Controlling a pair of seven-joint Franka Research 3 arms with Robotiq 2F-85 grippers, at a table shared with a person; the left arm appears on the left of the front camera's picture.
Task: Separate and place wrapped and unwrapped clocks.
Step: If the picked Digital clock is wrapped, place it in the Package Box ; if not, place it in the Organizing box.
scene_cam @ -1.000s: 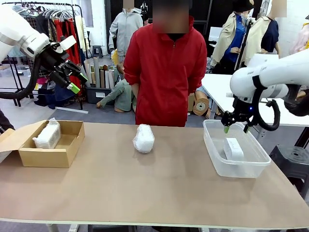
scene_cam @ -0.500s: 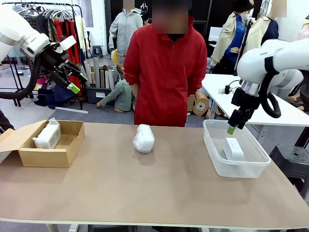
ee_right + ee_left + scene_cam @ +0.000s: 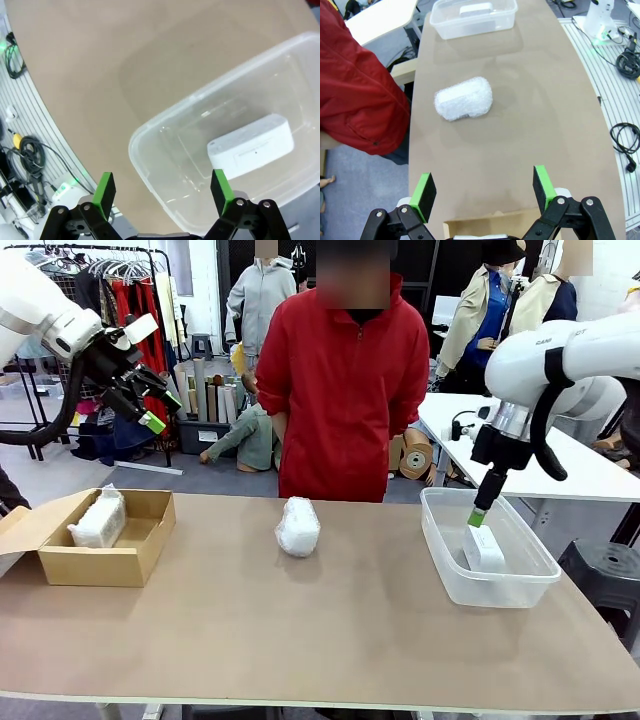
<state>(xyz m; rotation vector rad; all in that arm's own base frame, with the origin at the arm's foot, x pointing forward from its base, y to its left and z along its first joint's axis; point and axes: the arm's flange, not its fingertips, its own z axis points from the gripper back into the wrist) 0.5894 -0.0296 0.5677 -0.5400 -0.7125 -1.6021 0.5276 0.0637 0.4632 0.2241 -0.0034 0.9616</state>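
Note:
One wrapped clock (image 3: 297,526) (image 3: 463,98), a lump in crinkly white wrap, lies mid-table near the far edge. Another wrapped clock (image 3: 98,520) sits in the open cardboard box (image 3: 140,545) at the left. The bare white clock (image 3: 485,548) (image 3: 251,146) (image 3: 476,8) lies in the clear plastic bin (image 3: 440,540) (image 3: 150,160) at the right. My left gripper (image 3: 150,405) (image 3: 483,187) hangs open and empty high above the box's far side. Just over the bin and the bare clock, my right gripper (image 3: 479,513) (image 3: 163,187) is open with nothing held.
A person in a red jacket (image 3: 345,390) (image 3: 355,90) stands at the table's far edge behind the middle wrapped clock. A white table (image 3: 450,420) and clothes racks stand behind. Cables (image 3: 625,142) lie on a ribbed white platform past the table's near side.
My right arm has swung and turned its wrist above the bin, so the gripper now points down edge-on over the bare clock. The left arm and all clocks stayed put.

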